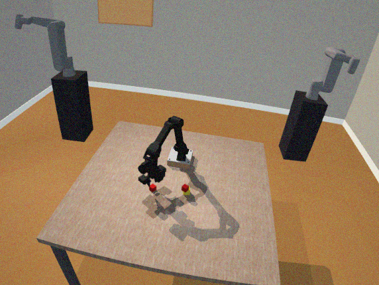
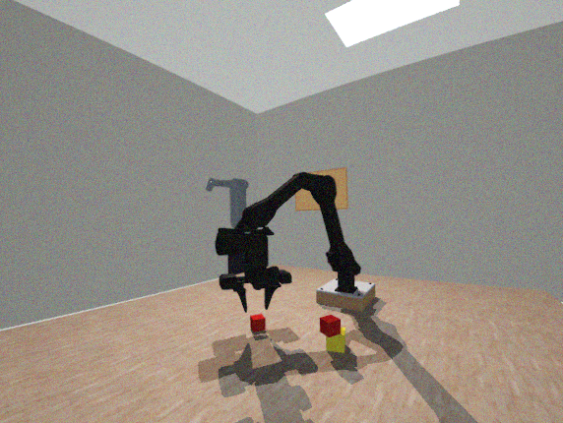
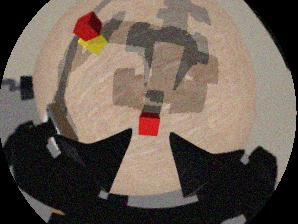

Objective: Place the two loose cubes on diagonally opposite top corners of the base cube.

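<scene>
One loose red cube [image 1: 152, 187] [image 2: 257, 324] [image 3: 149, 125] lies on the table. My gripper [image 2: 256, 310] [image 3: 150, 133] is open and empty, pointing down just above this cube, with one fingertip to each side of it in the wrist view. The other red cube [image 1: 185, 187] [image 2: 330, 326] [image 3: 88, 26] rests on the yellow base cube [image 1: 187, 193] [image 2: 336, 343] [image 3: 95, 45], offset toward one top corner, and looks level. Part of the yellow top shows beside it. Its exact overhang is too small to tell.
The arm's mounting block [image 1: 179, 163] [image 2: 340, 298] stands behind the cubes on the wooden table [image 1: 109, 228]. The base cube and its red cube stand to the right of my gripper in the top and exterior views. Dark arm shadows fall around the cubes.
</scene>
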Controlling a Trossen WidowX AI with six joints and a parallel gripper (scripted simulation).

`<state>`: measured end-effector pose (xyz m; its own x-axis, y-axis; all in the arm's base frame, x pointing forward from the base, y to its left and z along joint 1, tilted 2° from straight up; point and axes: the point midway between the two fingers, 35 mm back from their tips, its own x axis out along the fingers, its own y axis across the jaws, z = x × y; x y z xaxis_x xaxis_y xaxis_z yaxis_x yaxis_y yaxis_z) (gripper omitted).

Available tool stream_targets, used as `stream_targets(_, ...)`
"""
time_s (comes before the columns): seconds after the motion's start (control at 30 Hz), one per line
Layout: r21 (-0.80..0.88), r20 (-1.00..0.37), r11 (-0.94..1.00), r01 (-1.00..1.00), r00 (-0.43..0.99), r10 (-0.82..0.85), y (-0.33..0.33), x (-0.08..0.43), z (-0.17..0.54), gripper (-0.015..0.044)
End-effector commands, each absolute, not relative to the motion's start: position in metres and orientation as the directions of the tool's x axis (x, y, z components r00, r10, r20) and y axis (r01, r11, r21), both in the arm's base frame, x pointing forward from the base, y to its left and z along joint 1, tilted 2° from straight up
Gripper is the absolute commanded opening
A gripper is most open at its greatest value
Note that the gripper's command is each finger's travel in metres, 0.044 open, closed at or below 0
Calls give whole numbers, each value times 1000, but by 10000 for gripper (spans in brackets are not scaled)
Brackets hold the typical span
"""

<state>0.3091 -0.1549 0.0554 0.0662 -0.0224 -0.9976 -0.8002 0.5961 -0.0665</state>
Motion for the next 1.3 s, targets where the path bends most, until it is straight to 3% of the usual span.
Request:
stream_targets(0.0, -52, -998, 592, -804, 55, -12, -153, 308, 46, 265)
stream_targets(0.57, -52, -998, 592, -804, 55, -12, -153, 309, 21, 265)
stream_targets(0.77, -52, -998, 592, -804, 55, -12, -153, 309, 21, 107)
stream_targets(1.27, -53, -998, 595, -802, 56, -14, -156, 311, 46, 105)
